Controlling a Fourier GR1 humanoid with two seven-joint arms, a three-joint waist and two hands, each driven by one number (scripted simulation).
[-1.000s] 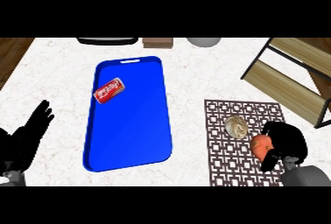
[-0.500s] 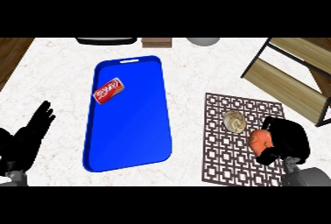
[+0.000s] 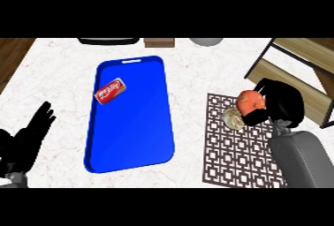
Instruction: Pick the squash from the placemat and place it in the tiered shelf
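Observation:
My right hand (image 3: 282, 102) is curled round an orange squash (image 3: 250, 100) and holds it above the far edge of the brown lattice placemat (image 3: 228, 154). A pale round object (image 3: 232, 118) lies on the placemat just below the squash. The wooden tiered shelf (image 3: 297, 66) with its dark frame stands at the right, just beyond the hand. My left hand (image 3: 26, 141) rests open at the lower left, fingers up, off the blue tray.
A long blue tray (image 3: 134, 128) lies in the middle of the marble counter with a red can (image 3: 110, 91) on its far part. Along the back edge are a dark pan (image 3: 108, 40), a brown box (image 3: 159, 42) and a grey bowl (image 3: 206, 41).
My right hand has lifted the squash off the placemat and carried it up and away, toward the shelf. The forearm now shows further in. The left hand has stayed put.

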